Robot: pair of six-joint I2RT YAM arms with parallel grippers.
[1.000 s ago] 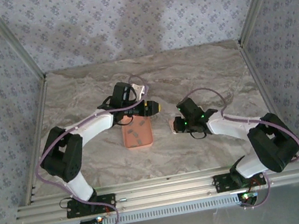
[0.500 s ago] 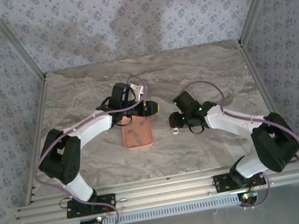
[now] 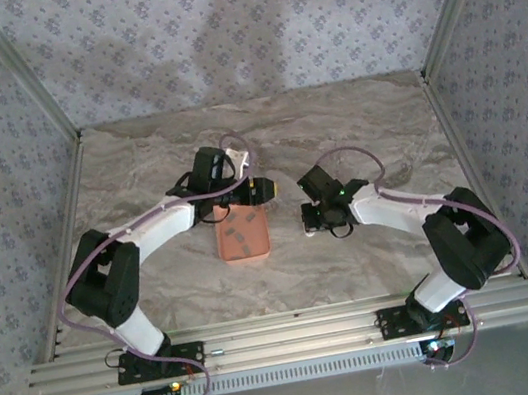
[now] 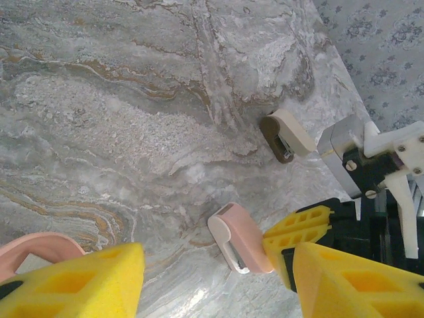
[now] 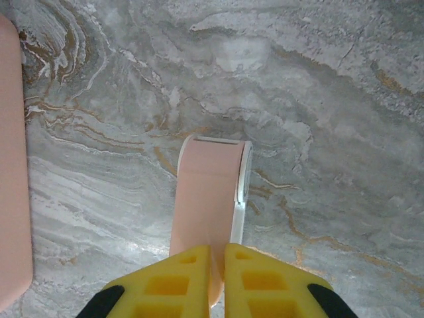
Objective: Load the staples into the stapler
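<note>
1. The salmon-pink tray (image 3: 252, 245) sits on the marbled bench (image 3: 351, 112), roughly in the middle, between the two arms.
2. The staples (image 3: 233, 231) are in that tray. From overhead they're just a few tiny grey bits scattered on its floor, too small for me to count.
3. The left gripper (image 3: 268, 189) hangs over the far end of the tray. In its own wrist camera the yellow fingers (image 4: 73, 285) are spread wide apart with only bench between them, so it's open and empty.
4. The right gripper (image 5: 217, 262) is pinched nearly shut over the near end of the pink stapler (image 5: 209, 199). The two yellow pads are almost touching, with a sliver of pink showing between them.
5. The pink stapler points away from the right gripper. Its pink face is up and a white edge shows along its right side.
6. It's just to the right of the tray with a strip of bare bench between them, so they're not touching.
7. The stapler is resting on the bench.
8. There's also a tan stapler (image 4: 288, 132) lying on the bench beyond the pink one, clearly apart from it, with nothing touching it.
</note>
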